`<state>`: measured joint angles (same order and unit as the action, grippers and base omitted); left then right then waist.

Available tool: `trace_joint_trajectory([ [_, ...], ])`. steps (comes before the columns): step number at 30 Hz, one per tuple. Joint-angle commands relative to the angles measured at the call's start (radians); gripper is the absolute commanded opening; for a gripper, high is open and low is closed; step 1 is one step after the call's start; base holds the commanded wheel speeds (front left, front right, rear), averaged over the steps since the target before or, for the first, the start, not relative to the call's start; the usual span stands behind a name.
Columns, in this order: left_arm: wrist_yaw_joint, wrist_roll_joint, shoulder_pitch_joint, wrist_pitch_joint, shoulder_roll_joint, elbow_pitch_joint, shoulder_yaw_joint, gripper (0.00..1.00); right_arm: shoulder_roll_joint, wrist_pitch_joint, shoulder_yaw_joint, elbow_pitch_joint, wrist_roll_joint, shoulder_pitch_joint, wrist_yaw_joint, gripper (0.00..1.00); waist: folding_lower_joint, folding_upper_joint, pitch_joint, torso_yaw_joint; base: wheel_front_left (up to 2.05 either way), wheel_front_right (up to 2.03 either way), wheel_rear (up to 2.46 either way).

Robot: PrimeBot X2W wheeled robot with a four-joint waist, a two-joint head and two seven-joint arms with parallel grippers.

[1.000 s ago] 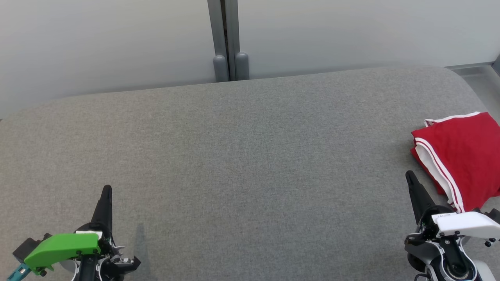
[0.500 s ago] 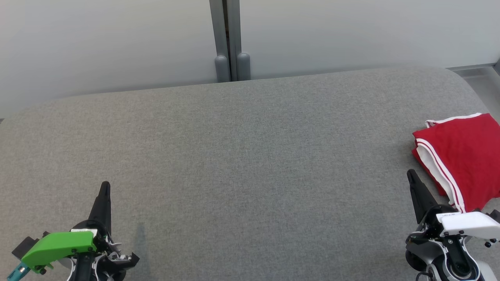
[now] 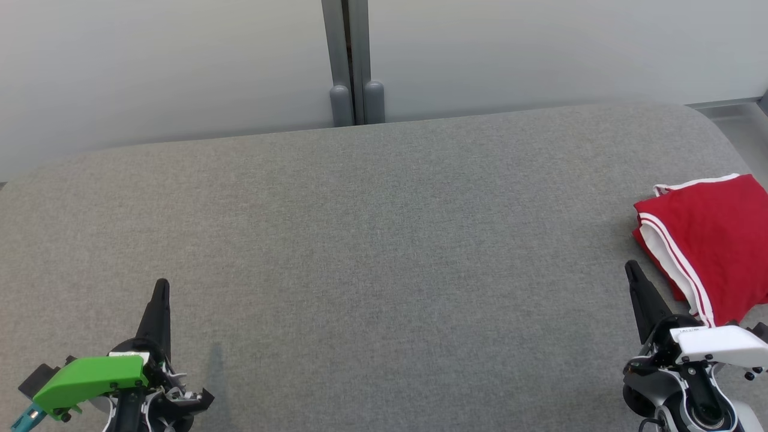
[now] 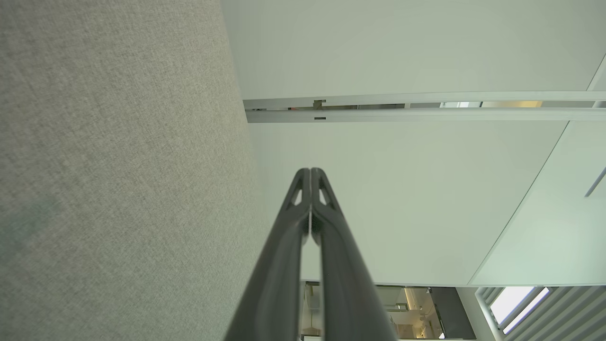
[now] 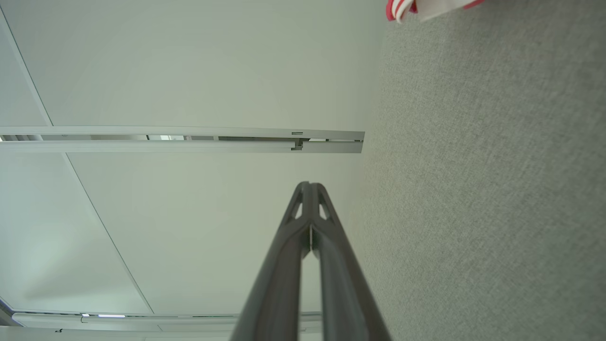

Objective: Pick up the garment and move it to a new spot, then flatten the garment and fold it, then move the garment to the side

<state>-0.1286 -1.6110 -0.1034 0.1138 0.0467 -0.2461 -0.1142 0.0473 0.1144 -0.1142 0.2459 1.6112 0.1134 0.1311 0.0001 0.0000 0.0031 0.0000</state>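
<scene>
Left arm (image 3: 90, 378) holding still, jaws pressed together, pointing ahead

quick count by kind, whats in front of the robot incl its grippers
red garment: 1
grippers: 2, the left gripper and the right gripper, both shut and empty
grey fabric surface: 1
total: 4

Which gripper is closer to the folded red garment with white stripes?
Right. The right gripper, shut, sits just left of the red white-striped garment; the left gripper, also shut, is far off across the grey fabric surface.
</scene>
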Motion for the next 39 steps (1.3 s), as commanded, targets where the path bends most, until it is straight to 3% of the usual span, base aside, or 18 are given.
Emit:
trace_joint_trajectory([
  [1, -0.006, -0.004, -0.011, 0.004, 0.007, 0.002, -0.002, 0.00, 0.006, 0.003, -0.002, -0.004, 0.003, -0.010, -0.001, 0.00, -0.0001, 0.0000, 0.000, 0.000, 0.00, 0.00, 0.00],
  [39, -0.006, -0.004, -0.011, 0.004, 0.007, 0.002, -0.002, 0.00, 0.006, 0.003, -0.002, -0.004, 0.003, -0.010, -0.001, 0.00, -0.0001, 0.0000, 0.000, 0.000, 0.00, 0.00, 0.00],
])
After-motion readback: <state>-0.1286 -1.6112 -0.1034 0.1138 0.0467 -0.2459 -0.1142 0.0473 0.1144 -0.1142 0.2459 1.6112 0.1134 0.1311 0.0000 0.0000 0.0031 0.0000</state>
